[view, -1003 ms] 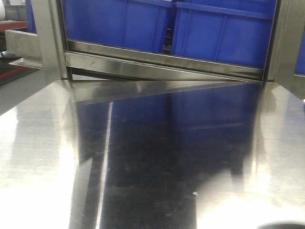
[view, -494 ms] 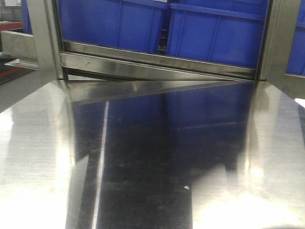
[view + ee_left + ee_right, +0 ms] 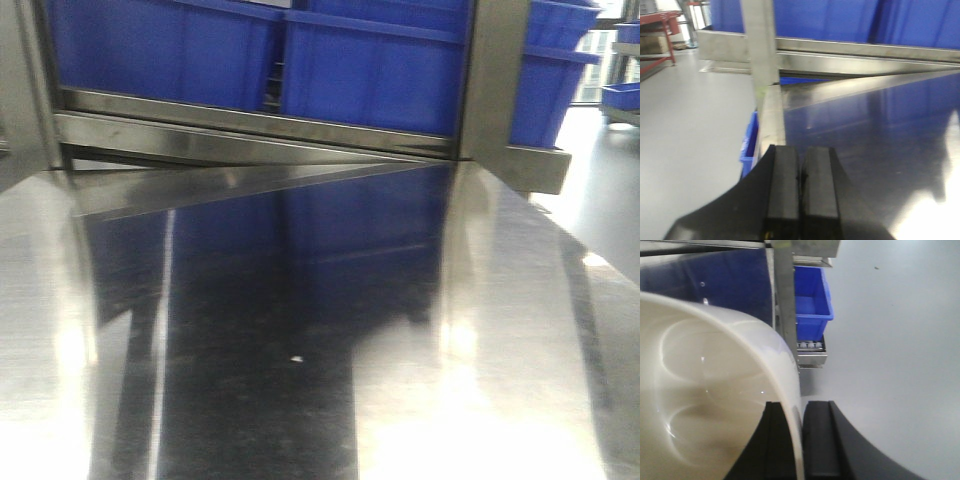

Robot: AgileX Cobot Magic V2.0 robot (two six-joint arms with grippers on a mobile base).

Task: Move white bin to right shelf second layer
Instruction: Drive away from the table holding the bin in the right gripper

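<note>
Seen from the right wrist, the right pincer is clamped on the side wall of the white bin, with one black finger inside the rim and one outside. The glossy cream hollow of the bin fills the left of that view. Past the rim stands a steel post. Just right of the post and lower down sits a blue crate with a short row of pale rollers beneath it. This is possibly the end of a roller tier, though it is too small to be sure. Right of the crate there is only grey floor. The bin is already in the right arm's hold, so the move seems to turn on carrying it forward and right, past the post; the second layer itself is not clearly shown. The left pincer is closed on nothing, well left of the post, over the worktop. The front view shows blue crates behind the worktop but not the bin.
</note>
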